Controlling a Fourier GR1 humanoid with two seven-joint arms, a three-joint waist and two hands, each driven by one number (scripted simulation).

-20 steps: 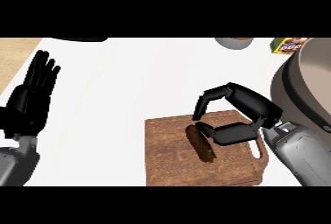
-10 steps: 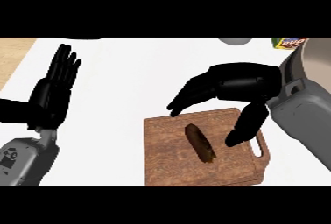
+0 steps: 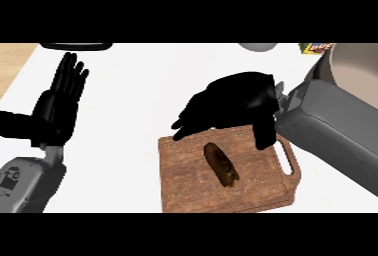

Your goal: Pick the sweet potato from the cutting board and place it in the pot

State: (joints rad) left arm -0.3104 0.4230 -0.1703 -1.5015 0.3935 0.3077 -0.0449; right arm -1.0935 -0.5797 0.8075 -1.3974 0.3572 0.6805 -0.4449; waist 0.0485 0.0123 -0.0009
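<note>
- While it lies on the wooden cutting board (image 3: 188,185), the sweet potato (image 3: 221,164) sits about in the middle of the board, its long brown body running slantwise from the far edge toward the near one.
- Nothing touches the sweet potato; bare wood shows all around it.
- The cutting board's handle slot (image 3: 287,161) is on the side of the board that faces the robot's right arm.
- The right hand (image 3: 232,102) hangs over the far edge of the cutting board, palm down, fingers spread and bent downward, the thumb pointing down near the handle slot; it has hold of nothing, and the sweet potato lies just nearer than its fingertips, apart from them.
- The grey right forearm (image 3: 332,135) runs from that hand past the handle side of the cutting board.
- The pot (image 3: 358,67) shows only as a curved rim beyond the right forearm, well away from the cutting board.
- A small colourful packet (image 3: 317,47) lies at the far edge of the counter beside the pot.
- The left hand (image 3: 59,107) rests well off the side of the cutting board opposite the handle, fingers straight and upright, holding nothing.
- The white counter (image 3: 133,85) carries the cutting board.
</note>
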